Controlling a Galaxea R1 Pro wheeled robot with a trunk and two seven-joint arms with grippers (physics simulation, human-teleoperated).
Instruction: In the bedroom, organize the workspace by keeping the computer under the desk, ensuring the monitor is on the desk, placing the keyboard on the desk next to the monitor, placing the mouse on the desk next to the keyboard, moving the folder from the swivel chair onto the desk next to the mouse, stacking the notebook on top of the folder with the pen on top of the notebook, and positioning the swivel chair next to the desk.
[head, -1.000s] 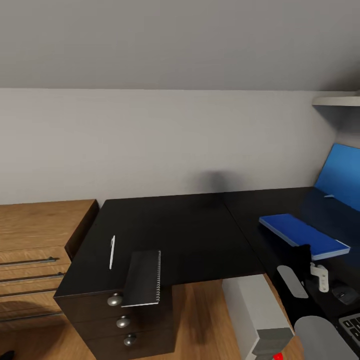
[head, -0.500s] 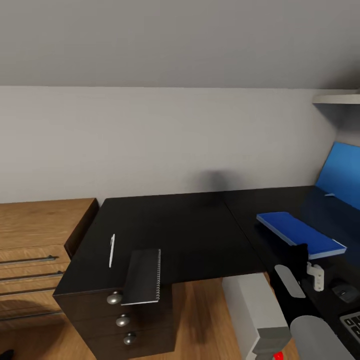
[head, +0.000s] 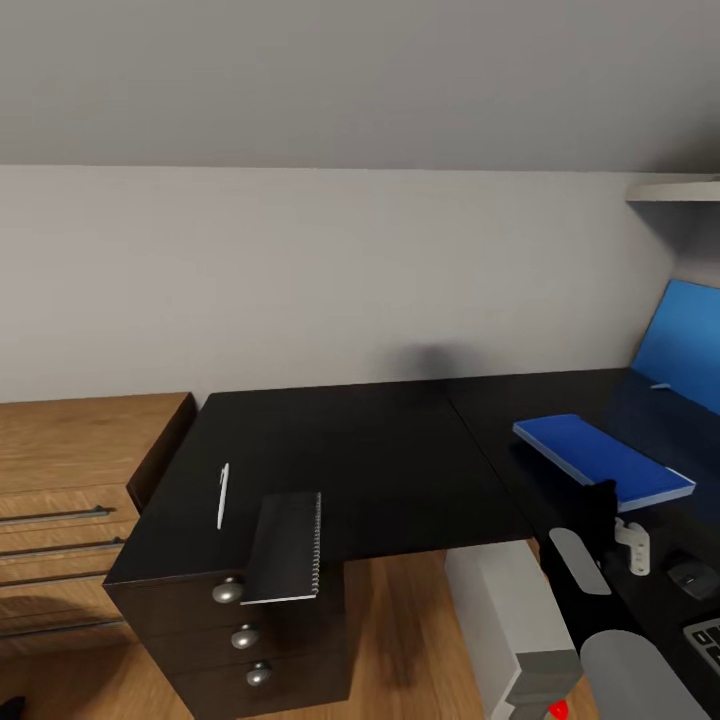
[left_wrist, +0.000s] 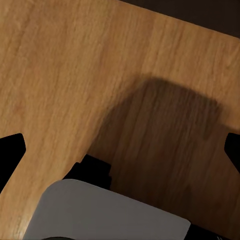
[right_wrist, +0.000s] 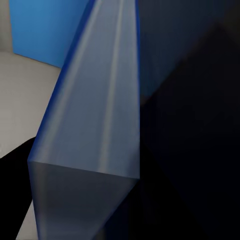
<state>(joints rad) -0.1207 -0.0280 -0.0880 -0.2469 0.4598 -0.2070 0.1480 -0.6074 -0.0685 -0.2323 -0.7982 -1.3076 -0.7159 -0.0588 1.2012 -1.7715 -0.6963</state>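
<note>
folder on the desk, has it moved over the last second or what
The folder has shifted slightly to the left, gripped by the right tool, which edged left with it. The whole head view also drifted a little, so the camera moved. The pen and notebook stayed put on the desk.

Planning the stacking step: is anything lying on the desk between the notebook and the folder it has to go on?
Nothing visible. The notebook overhangs the desk's front edge beside the pen; the dark desktop between it and the folder is bare, and the folder's top is bare too.
</note>
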